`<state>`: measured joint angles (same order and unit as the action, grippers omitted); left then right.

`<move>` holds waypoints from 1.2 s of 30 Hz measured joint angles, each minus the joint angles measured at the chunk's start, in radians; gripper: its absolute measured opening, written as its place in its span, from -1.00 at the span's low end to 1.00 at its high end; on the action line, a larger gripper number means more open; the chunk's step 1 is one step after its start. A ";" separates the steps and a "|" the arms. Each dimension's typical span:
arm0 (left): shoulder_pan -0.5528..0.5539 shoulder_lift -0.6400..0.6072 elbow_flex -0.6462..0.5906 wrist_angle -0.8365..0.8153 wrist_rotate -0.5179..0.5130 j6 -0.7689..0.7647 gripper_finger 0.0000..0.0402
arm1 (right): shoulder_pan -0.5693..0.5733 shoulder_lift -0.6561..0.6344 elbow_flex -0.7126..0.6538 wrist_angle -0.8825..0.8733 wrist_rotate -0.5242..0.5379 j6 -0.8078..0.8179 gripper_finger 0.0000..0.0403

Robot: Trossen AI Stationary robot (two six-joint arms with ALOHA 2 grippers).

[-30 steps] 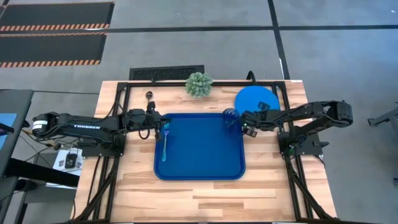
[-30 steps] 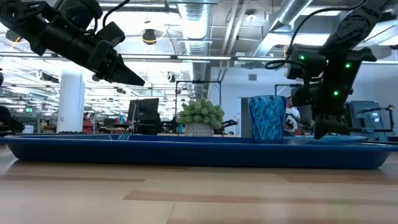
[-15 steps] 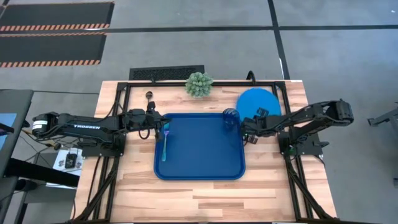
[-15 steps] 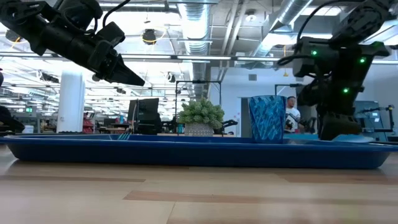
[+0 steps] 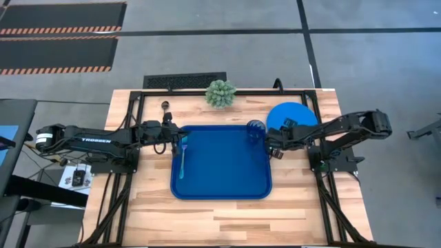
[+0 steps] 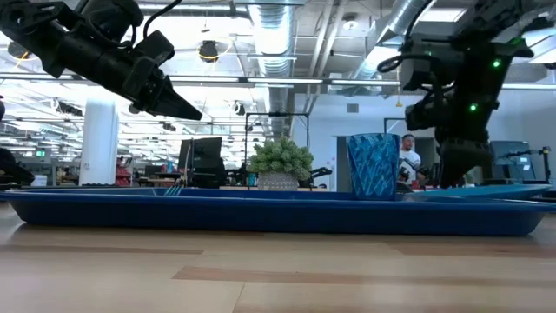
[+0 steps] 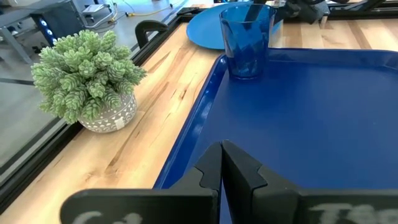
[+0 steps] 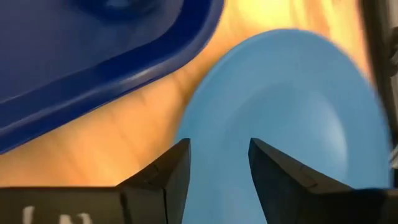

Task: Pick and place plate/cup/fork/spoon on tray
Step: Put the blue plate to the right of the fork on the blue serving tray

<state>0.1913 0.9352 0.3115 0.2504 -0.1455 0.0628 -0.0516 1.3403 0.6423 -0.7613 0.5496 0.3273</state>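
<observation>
While my right arm covers part of the round, flat blue plate on the wooden tabletop beside the tray, my right claw hangs over it with fingers parted, gripping nothing. The see-through cup and fork sit inside the tray. My left claw is pinched closed, empty.

Potted plant on wooden table
</observation>
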 joint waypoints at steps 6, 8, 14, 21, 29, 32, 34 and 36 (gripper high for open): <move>0.000 0.000 0.000 -0.009 0.000 0.001 -1.00 | 0.081 0.002 -0.034 -0.026 -0.029 0.113 -0.06; 0.000 0.000 0.000 -0.009 0.000 0.001 -1.00 | 0.099 0.006 -0.046 -0.013 -0.028 0.121 -0.06; 0.000 0.000 0.000 -0.009 0.000 0.001 -1.00 | 0.089 0.043 -0.073 0.002 0.001 0.137 -0.12; 0.000 0.000 0.000 -0.008 0.000 0.001 -1.00 | 0.055 0.144 -0.071 0.014 0.038 0.128 -0.20; 0.000 0.000 0.000 -0.008 0.000 0.004 -1.00 | 0.042 0.179 -0.073 0.014 0.056 0.124 -0.58; 0.000 0.000 0.000 -0.008 0.000 0.004 -1.00 | 0.040 0.171 -0.078 0.000 0.086 0.119 -0.81; 0.000 0.000 0.000 -0.008 0.000 0.004 -1.00 | 0.039 0.161 -0.075 0.000 0.105 0.118 -0.93; 0.000 0.000 0.000 -0.008 0.000 0.004 -1.00 | 0.041 0.166 -0.072 -0.009 0.110 0.118 -0.95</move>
<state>0.1915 0.9352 0.3115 0.2420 -0.1454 0.0669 -0.0106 1.5063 0.5701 -0.7702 0.6593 0.4458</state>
